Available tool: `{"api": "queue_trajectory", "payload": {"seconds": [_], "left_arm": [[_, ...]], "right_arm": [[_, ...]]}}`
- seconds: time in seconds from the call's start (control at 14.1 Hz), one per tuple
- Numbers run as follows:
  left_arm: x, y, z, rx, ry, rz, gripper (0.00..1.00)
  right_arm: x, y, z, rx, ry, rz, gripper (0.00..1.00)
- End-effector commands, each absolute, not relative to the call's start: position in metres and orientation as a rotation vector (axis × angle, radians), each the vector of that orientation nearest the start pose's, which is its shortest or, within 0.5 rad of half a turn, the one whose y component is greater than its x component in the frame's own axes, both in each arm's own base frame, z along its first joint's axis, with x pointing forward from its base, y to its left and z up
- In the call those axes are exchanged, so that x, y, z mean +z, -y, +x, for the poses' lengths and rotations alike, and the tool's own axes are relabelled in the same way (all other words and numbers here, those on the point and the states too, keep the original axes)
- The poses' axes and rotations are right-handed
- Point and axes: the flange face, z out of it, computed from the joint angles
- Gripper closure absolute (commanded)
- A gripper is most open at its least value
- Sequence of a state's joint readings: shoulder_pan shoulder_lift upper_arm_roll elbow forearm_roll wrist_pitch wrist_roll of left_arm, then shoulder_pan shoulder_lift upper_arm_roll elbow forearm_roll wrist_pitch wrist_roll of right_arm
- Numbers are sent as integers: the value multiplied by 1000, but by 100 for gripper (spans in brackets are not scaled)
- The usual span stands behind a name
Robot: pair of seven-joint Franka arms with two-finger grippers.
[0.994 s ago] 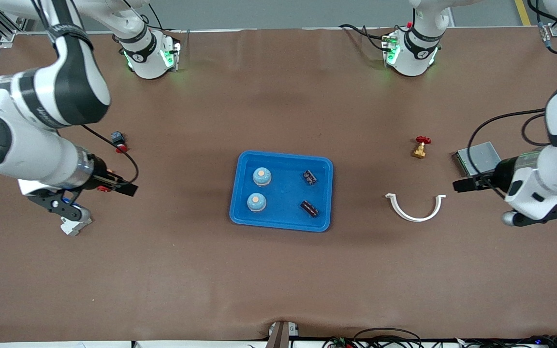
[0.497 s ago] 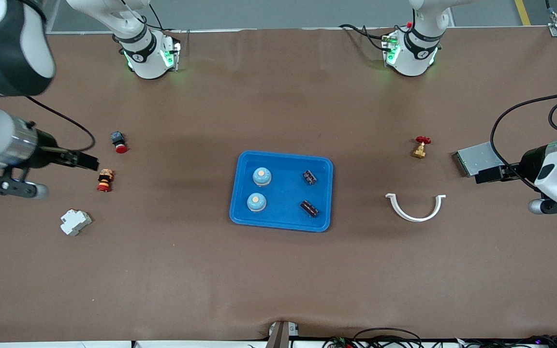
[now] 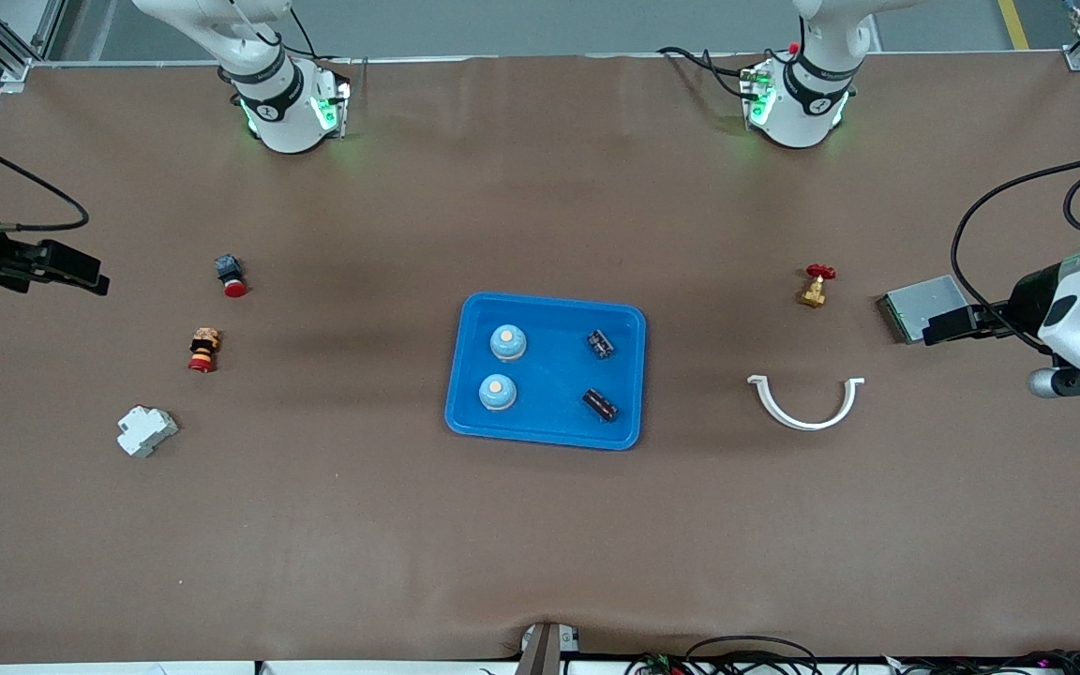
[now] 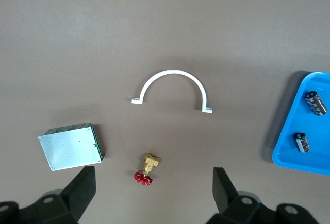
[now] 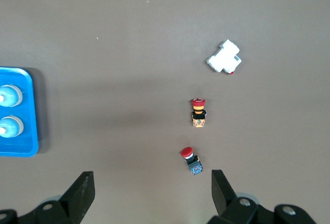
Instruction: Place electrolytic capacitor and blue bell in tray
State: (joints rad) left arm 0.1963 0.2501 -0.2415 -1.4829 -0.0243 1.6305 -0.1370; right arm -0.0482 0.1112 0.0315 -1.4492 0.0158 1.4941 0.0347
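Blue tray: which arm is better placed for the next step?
Left, marginally. The left gripper, open, hangs by the grey metal plate, closer to the bright-blue plastic tray; the right gripper is farther out. Tray looks fully loaded.

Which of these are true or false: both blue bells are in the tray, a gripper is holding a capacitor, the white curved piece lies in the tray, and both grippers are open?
1. Both blue bells sit in the tray. True.
2. A gripper is holding a capacitor. False: both capacitors lie in the tray, and neither the left gripper nor the right gripper holds anything.
3. The white curved piece lies in the tray. False: it lies on the table, toward the left arm's end, apart from the tray.
4. Both grippers are open. True: each wrist view shows its fingers spread wide above the table.
5. The red-handled brass valve stands on the grey metal box. False: it stands on the table beside it.
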Motion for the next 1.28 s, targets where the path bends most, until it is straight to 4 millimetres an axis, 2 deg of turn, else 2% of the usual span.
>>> {"api": "queue_trajectory", "payload": {"seconds": [0.0, 0.14, 0.28, 0.36, 0.78, 1.07, 1.21], "left_arm": [[533, 29, 617, 170, 119, -3200, 0], [535, 28, 617, 164, 113, -3206, 0], [534, 49, 615, 168, 64, -3189, 0], [532, 52, 615, 168, 67, -3177, 0], [540, 48, 612, 140, 89, -3172, 0], [568, 48, 604, 53, 76, -3196, 0], [590, 53, 598, -39, 103, -3230, 0]], "right_arm": [[629, 7, 552, 60, -55, -3140, 0], [637, 6, 532, 12, -56, -3144, 0], [645, 5, 521, -17, -56, -3145, 0], [649, 5, 518, -26, -56, -3145, 0], [651, 13, 491, -75, -86, -3148, 0], [652, 20, 490, -79, -107, -3148, 0], [651, 21, 492, -89, -112, -3147, 0]]}}
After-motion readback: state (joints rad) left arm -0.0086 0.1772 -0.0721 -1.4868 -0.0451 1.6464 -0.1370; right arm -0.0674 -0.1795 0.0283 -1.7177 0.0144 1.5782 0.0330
